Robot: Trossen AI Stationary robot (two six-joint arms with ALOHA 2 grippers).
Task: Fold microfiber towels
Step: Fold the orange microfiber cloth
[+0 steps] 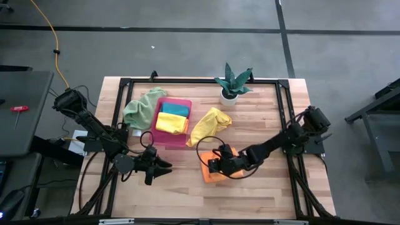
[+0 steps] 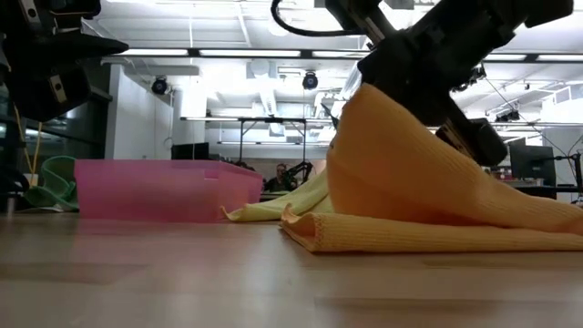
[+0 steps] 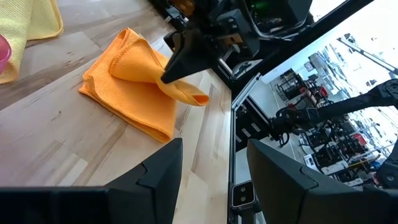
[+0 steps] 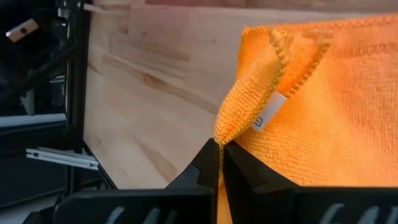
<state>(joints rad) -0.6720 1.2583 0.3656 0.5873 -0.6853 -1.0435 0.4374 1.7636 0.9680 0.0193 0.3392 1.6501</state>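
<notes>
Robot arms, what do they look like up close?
Both arms are dark, nearly black, built of jointed chunky segments. Thin black cables loop beside the left tool and above the right tool. Each tool ends in two flat, wedge-shaped black fingers. Pale slanted markings show on the right tool's fingers.

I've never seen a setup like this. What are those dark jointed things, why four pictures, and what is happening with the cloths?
Those are two robot arms at a wooden table, each ending in a two-finger end effector. One picture looks straight down, one looks level across the tabletop, and two come from cameras on the arms' wrists. The right end effector is shut on a corner of the soft orange microfiber towel, lifting it. The left end effector waits open beside it, holding nothing. A rigid pink plastic tray holds a teal towel and a folded yellow towel. A pale green towel and another yellow towel lie beside the tray, near a potted plant.
</notes>
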